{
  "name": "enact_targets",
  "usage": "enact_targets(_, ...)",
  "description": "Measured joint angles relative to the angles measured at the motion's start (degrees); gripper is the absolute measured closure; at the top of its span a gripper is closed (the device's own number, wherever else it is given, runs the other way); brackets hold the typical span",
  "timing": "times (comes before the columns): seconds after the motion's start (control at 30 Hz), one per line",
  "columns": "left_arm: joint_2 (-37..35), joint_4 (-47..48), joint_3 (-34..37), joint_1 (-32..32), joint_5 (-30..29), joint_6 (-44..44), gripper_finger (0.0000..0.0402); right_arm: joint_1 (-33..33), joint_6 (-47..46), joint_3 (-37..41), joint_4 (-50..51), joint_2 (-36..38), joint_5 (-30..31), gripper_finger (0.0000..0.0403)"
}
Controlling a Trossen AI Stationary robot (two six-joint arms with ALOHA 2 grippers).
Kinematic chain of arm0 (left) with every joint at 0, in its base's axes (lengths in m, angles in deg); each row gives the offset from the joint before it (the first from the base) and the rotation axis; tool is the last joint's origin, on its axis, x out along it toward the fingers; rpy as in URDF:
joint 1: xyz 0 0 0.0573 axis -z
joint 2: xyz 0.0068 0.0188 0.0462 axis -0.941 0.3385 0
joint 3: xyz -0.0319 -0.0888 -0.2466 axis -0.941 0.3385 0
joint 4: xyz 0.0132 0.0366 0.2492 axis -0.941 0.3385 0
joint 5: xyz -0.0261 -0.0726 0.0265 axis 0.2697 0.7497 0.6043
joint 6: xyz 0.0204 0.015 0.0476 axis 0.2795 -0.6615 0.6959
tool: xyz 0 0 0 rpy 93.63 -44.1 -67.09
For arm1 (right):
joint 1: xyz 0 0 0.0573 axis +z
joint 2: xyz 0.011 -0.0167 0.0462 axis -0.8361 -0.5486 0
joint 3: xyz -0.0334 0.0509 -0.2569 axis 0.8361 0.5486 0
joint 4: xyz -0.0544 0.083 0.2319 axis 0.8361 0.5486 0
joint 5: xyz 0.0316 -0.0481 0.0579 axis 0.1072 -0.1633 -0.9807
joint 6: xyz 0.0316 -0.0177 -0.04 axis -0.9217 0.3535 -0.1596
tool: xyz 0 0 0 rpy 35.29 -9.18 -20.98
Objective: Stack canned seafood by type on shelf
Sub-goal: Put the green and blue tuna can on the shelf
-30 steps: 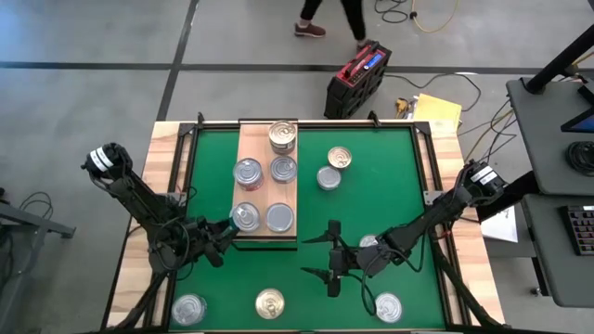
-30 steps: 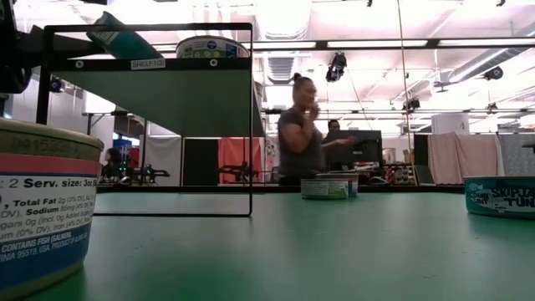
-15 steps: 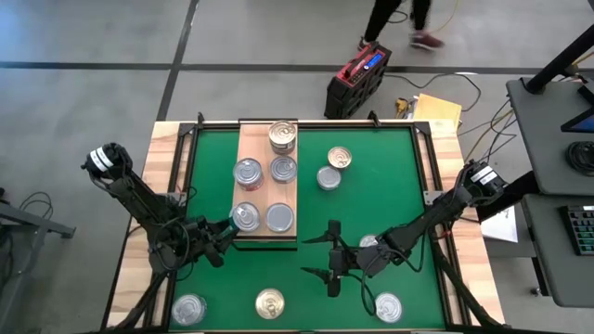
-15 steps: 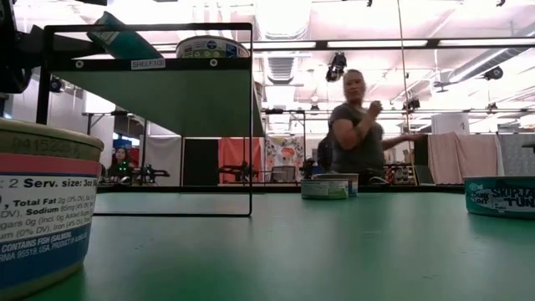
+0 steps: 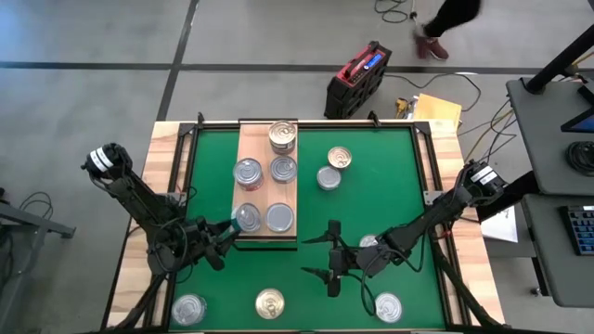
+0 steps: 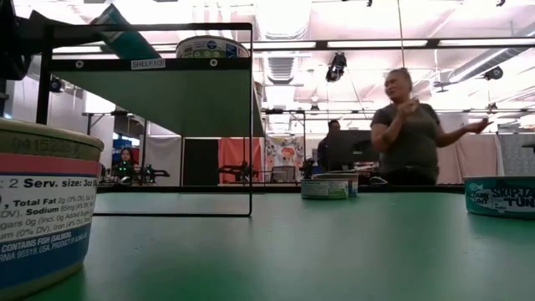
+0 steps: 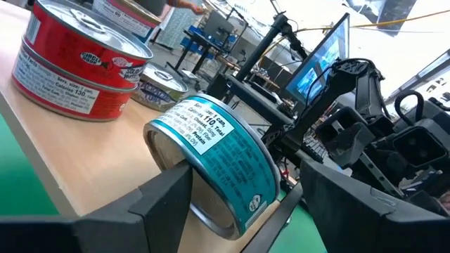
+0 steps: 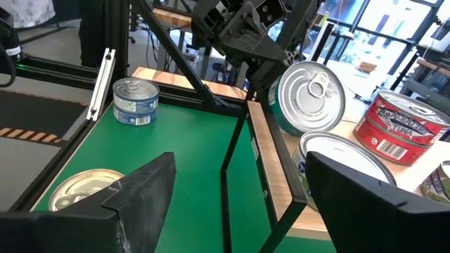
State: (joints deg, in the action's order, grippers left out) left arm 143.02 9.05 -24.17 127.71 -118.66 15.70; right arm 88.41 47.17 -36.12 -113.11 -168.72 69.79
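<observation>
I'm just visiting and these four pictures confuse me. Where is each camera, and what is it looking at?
High: above, looking down on shelf, both arms, left gripper.
Low: at mat height, looking across; tin label close, person behind; no arm clearly shows.
Left wrist: past its fingers, gripping a tilted teal tin.
Right wrist: past open right gripper, toward the shelf.
Shared: both wrist views show that teal tin.

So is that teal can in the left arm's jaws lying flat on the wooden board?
No, the teal can is tipped on edge between the left gripper's jaws at the shelf's edge.
</observation>
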Motion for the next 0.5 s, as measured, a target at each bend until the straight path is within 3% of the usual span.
enact_targets(0.5, 0.0, 0.8, 0.0, 0.0, -0.5, 1.6, 0.0154, 0.0, -0.4, 0.0, 0.4, 0.0, 0.0, 0.0092)
